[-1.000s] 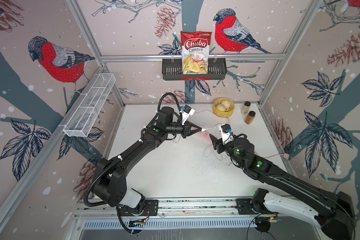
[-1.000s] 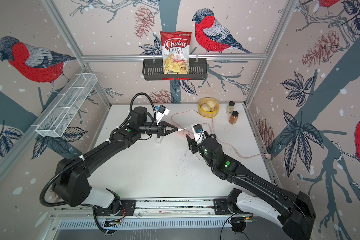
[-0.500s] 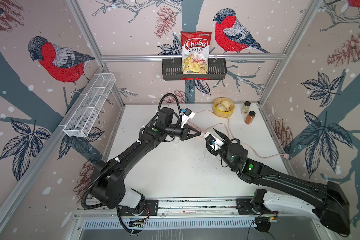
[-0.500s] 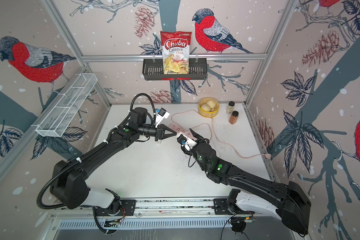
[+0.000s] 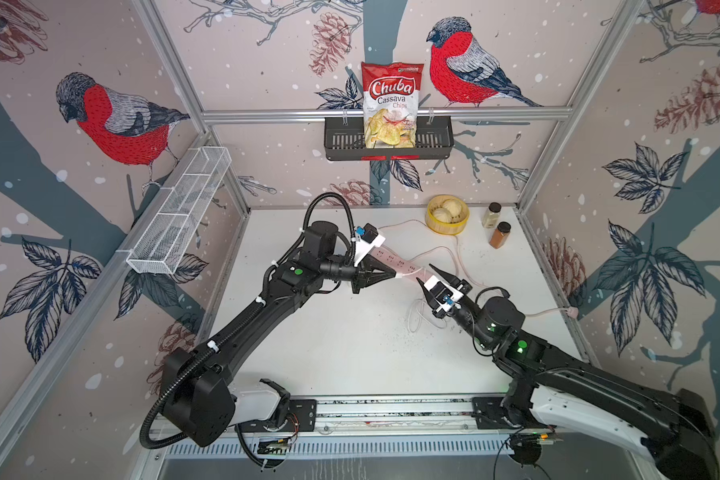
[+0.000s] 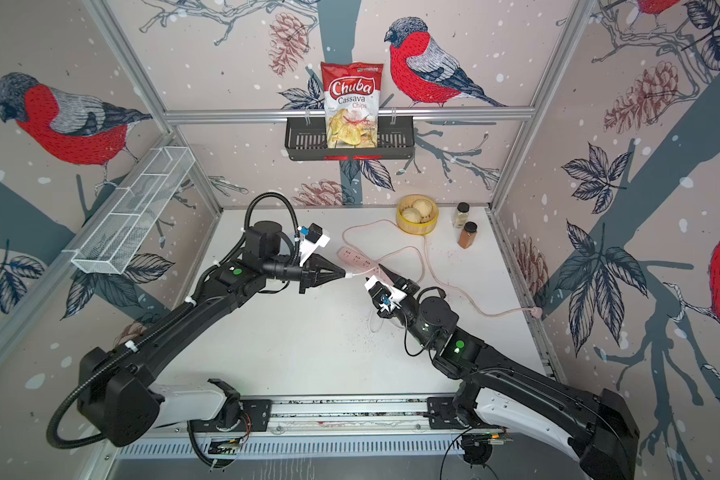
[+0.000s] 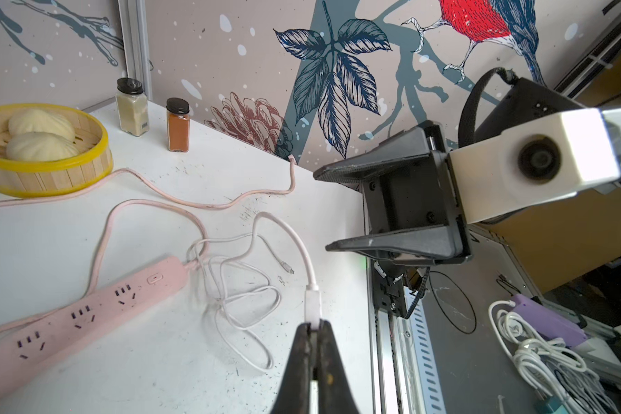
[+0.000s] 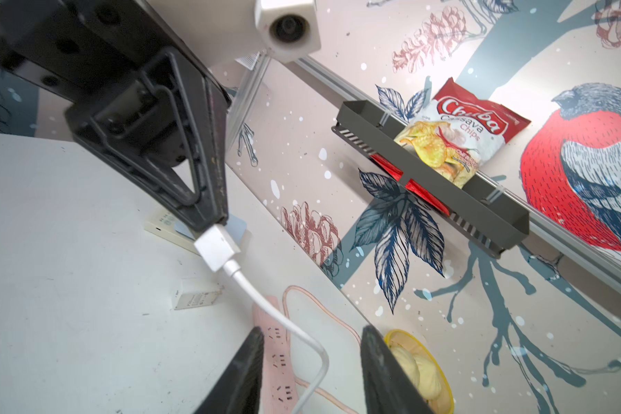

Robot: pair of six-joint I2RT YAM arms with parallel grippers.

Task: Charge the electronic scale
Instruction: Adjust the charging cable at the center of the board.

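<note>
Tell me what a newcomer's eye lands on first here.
At the centre, the left gripper pinches a white USB plug, facing the open right gripper. A pink power strip lies on the table by them; high at the back, a red chips bag stands in a black basket.

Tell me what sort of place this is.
Most likely a robot lab test cell staged as a kitchen: an aluminium frame with bird-print panels, two robot arms on a rail, and props such as a bun steamer and spice jars.
</note>
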